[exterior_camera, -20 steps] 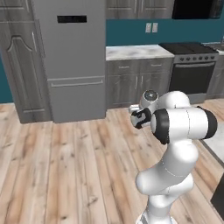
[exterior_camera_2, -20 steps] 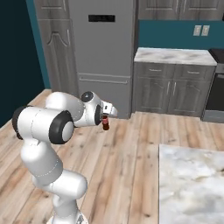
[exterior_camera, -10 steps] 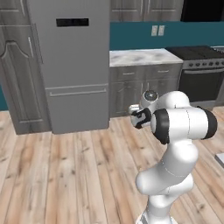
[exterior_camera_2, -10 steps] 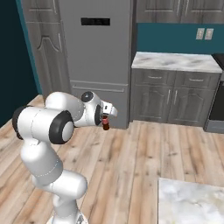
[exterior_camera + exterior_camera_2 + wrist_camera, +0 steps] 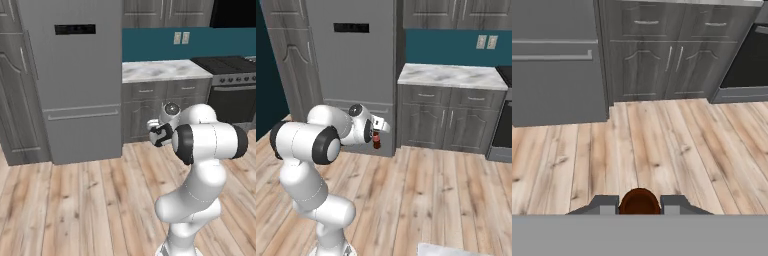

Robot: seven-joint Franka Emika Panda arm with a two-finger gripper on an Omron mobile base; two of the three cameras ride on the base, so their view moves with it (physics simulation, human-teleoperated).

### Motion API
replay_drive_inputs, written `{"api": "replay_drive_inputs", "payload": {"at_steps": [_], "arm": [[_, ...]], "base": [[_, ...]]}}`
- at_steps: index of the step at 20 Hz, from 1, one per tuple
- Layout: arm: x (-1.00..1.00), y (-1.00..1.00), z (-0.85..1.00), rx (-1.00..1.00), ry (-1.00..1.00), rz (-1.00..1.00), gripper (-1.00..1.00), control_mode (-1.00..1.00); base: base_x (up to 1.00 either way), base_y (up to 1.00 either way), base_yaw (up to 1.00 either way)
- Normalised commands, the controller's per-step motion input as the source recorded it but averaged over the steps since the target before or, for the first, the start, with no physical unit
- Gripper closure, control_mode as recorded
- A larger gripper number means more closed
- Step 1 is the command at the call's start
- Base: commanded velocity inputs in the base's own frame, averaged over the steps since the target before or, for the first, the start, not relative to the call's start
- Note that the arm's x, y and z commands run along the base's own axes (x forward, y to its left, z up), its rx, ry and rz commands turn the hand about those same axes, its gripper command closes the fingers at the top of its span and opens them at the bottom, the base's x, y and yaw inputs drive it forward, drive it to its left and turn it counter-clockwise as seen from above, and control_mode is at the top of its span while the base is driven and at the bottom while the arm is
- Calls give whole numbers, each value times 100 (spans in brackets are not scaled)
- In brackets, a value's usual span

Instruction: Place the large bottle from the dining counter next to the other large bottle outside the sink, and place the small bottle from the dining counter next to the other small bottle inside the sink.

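I read the scene from largest item to smallest.

1 grey refrigerator stands upright against the back wall, with tall grey cabinet doors beside it. To its right sits 1 marble countertop over grey drawers and cabinet doors, below a teal wall with 2 pale outlets. At the far right of the left base view I see 1 dark stove with an oven door beneath it. The floor is light wood planking.

The arm is folded compactly: the base column rises, the elbow bends up, and the forearm doubles back so the wrist sits at mid height in front of the shoulder. The hand points forward and downward toward the floor ahead of the refrigerator and cabinets.

The tool is pressed inward on 1 small bottle, pinching it between both fingers. In the hand view I see its round reddish-brown top held between the 2 tips. In the right base view the bottle hangs below the wrist, dark red-brown, carried in the air well above the floor.
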Motion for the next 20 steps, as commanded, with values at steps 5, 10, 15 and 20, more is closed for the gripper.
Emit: {"api": "replay_drive_inputs", "payload": {"at_steps": [5,10,15,20], "arm": [[0,0,0,0,0,0,100,100],[0,0,0,0,0,0,100,100],[0,0,0,0,0,0,100,100],[0,0,0,0,0,0,100,100]], "base": [[57,-53,0],[58,-48,0],[65,-43,0],[61,-46,0]]}}
